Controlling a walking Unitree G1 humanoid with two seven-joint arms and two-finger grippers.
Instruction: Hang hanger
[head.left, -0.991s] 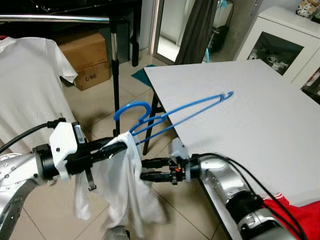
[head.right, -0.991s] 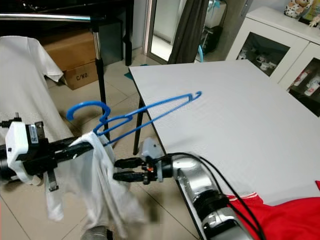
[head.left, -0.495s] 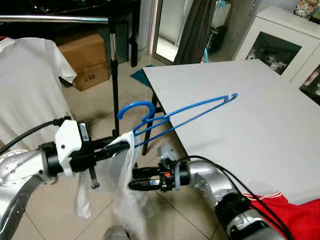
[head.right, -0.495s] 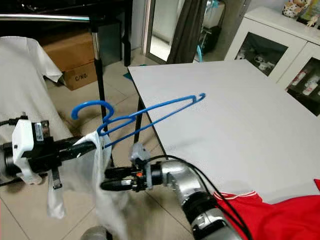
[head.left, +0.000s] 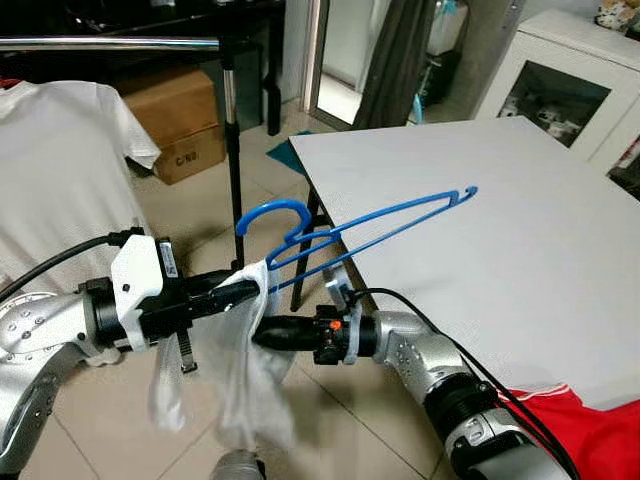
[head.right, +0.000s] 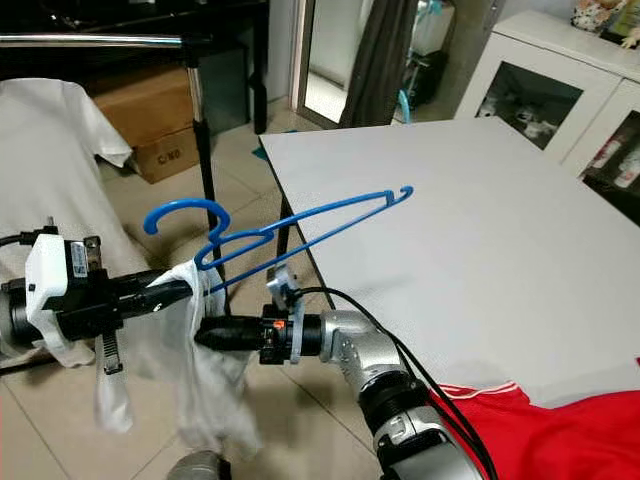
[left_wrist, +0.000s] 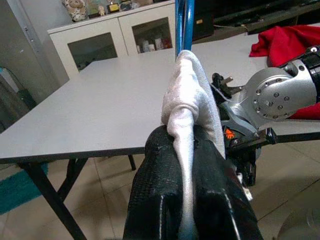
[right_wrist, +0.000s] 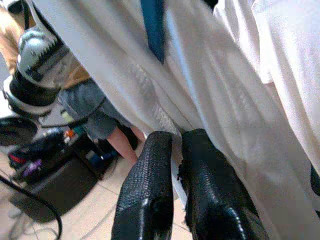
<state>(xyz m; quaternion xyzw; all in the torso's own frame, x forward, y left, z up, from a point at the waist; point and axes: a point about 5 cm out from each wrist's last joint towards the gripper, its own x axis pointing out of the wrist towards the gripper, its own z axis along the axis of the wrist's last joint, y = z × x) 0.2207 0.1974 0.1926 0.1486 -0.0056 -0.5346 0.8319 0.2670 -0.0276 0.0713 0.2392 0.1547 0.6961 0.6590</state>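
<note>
Left gripper (head.left: 243, 291), arm level, clamps white shirt (head.left: 240, 370) on blue hanger (head.left: 350, 228). Right gripper (head.left: 268, 331) pinches the shirt below.

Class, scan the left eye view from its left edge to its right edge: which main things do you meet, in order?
Hung white T-shirt → left gripper → blue hanger → grey table → red cloth.
</note>
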